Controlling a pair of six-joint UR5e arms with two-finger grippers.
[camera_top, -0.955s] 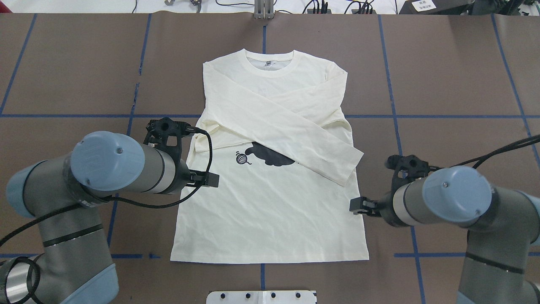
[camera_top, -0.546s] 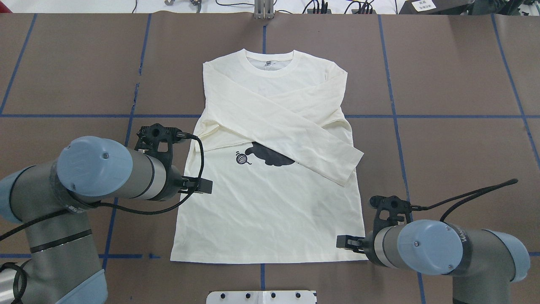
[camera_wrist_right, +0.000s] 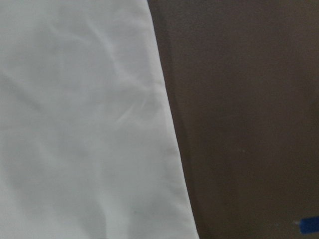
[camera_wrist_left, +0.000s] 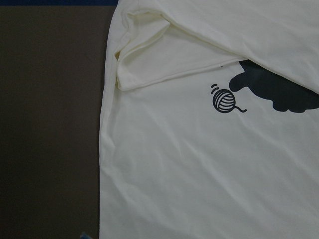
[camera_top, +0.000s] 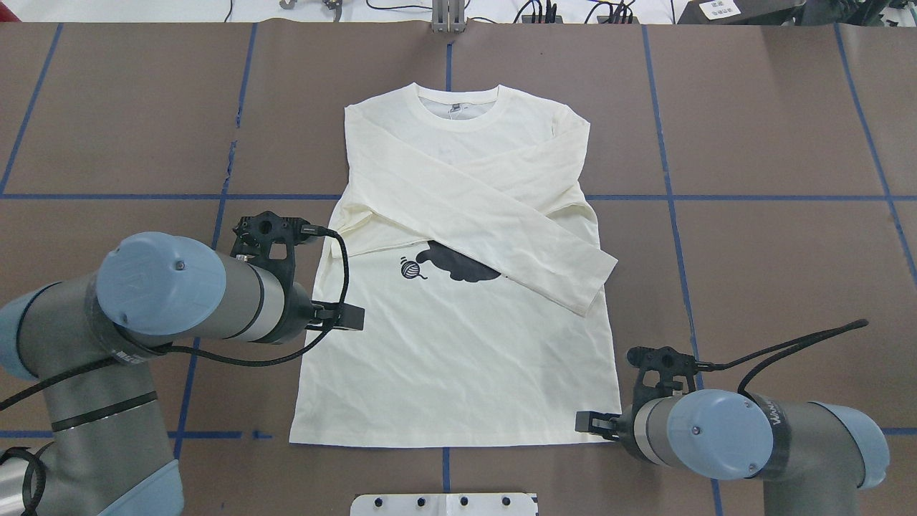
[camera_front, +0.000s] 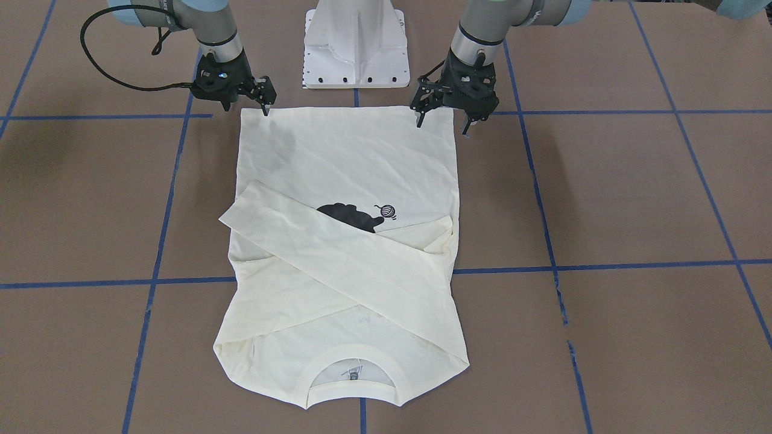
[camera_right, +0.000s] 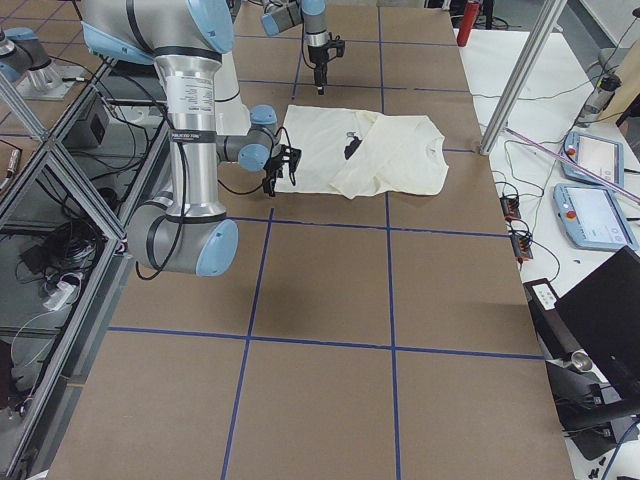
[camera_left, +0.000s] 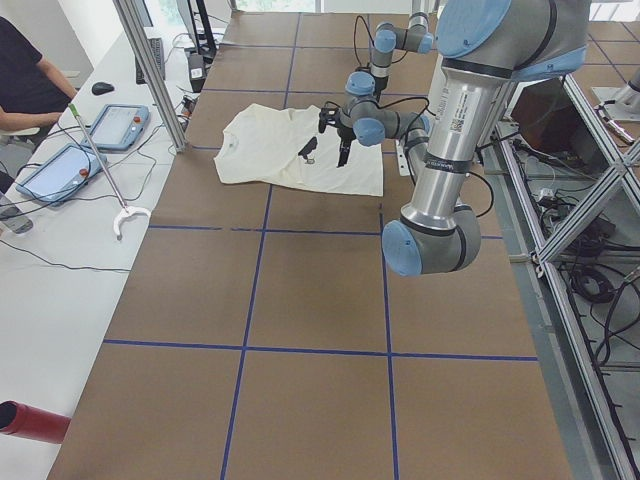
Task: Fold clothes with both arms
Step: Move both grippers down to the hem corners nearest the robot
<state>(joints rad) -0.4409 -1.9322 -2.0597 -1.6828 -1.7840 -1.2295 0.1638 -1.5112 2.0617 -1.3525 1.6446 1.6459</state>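
The cream long-sleeved shirt (camera_top: 458, 358) lies flat, print side up, on the brown table (camera_top: 752, 143), neckline far from me and hem near me. Both sleeves are crossed over the chest, partly covering the black cat print (camera_top: 462, 266). My left gripper (camera_front: 442, 125) hangs open above the shirt's left edge; its wrist view shows the yarn-ball print (camera_wrist_left: 224, 98) and the folded cuff (camera_wrist_left: 144, 64). My right gripper (camera_front: 246, 107) stands open at the hem's right corner, and its wrist view shows the shirt's side edge (camera_wrist_right: 164, 124). Neither gripper holds cloth.
The white pedestal base (camera_front: 356, 48) stands just behind the hem. Blue tape lines (camera_top: 716, 197) cross the table. Cables and a metal post (camera_top: 448, 18) sit at the far edge. A person (camera_left: 25, 85) and tablets (camera_left: 115, 125) are at a side bench.
My right arm has drawn back along the shirt's right edge to the hem corner. My left arm shifted slightly left and toward me, then held still. The shirt has not moved.
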